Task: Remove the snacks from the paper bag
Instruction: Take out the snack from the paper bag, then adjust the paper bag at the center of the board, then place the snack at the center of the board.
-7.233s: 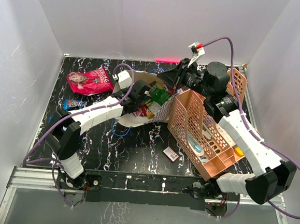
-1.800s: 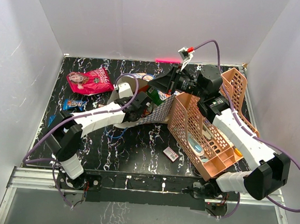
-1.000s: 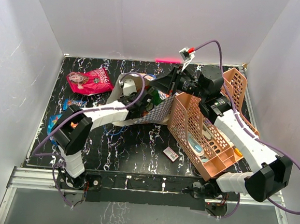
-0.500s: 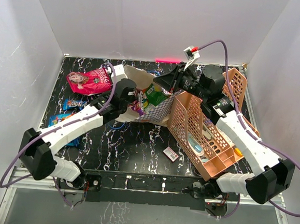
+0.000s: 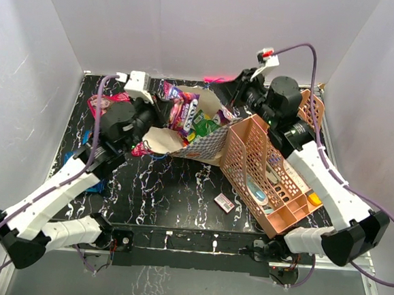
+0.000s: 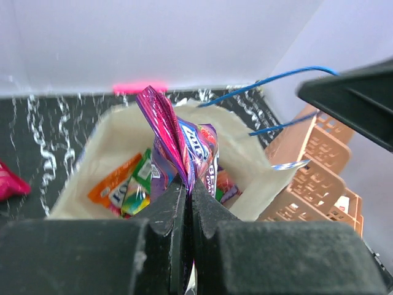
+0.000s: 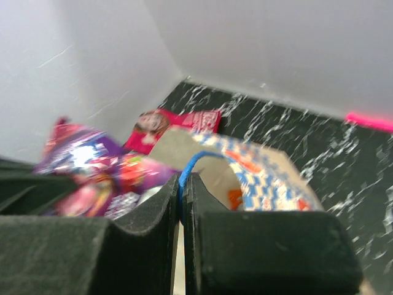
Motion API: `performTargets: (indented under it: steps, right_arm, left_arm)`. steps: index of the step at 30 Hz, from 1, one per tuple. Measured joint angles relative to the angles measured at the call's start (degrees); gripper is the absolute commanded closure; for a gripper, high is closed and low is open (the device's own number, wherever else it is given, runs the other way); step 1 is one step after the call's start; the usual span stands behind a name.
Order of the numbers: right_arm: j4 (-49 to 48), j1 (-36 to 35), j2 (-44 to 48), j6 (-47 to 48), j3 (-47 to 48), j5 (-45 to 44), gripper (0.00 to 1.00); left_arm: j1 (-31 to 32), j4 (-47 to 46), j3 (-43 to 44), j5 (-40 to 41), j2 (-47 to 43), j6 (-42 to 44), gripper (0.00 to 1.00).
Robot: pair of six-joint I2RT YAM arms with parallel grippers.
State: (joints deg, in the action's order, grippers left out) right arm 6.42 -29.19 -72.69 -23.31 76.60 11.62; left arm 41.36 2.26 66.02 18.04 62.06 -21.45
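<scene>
The paper bag [image 5: 207, 143] lies tilted against the peach rack, with its white inside facing left. My left gripper [image 5: 164, 116] is shut on a purple snack packet [image 5: 185, 111] and holds it above the bag's mouth. In the left wrist view, the gripper [image 6: 188, 184] pinches the packet [image 6: 184, 144] over orange [image 6: 110, 184] and green [image 6: 140, 183] packs inside the bag. My right gripper [image 5: 218, 93] is shut on the bag's blue cord handle [image 7: 193, 161] at the far rim. The pink-red bag [image 5: 105, 102] lies at far left, partly hidden behind my left arm.
The peach perforated rack [image 5: 266, 184] stands right of the bag and touches it. A small white-pink box [image 5: 225, 203] lies on the black marbled table in front of the bag. A blue chip bag [image 5: 97, 184] peeks out under my left arm. White walls enclose the table.
My left gripper has pulled back out of the bag and risen with the purple packet in it. My right gripper stays shut on the handle and has shifted slightly right.
</scene>
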Motion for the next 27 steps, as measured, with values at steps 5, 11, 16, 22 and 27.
performTargets:
  steps: [5, 11, 16, 22, 27]
  right_arm:
    - [1.9, 3.9, -7.7, 7.4, 11.2, 0.3, 0.92]
    - [2.7, 15.3, -16.2, 11.2, 19.6, 9.2, 0.92]
    - [3.7, 25.3, -26.9, 10.5, 30.8, 19.1, 0.92]
    - [7.1, 29.3, -40.1, 11.1, 49.6, 30.3, 0.92]
    - [5.2, 28.8, -42.6, 9.7, 54.5, 38.3, 0.92]
  left_arm:
    - [0.0, -1.0, 2.7, -1.6, -5.7, 7.9, 1.00]
    - [0.0, -0.5, 6.8, 1.6, -9.8, 13.8, 1.00]
    - [0.0, 1.7, 6.8, 6.7, -12.8, 16.0, 1.00]
    - [0.0, 7.1, 5.5, 14.4, -13.3, 13.7, 1.00]
    - [0.0, 12.9, -0.8, 21.6, -12.5, 8.6, 1.00]
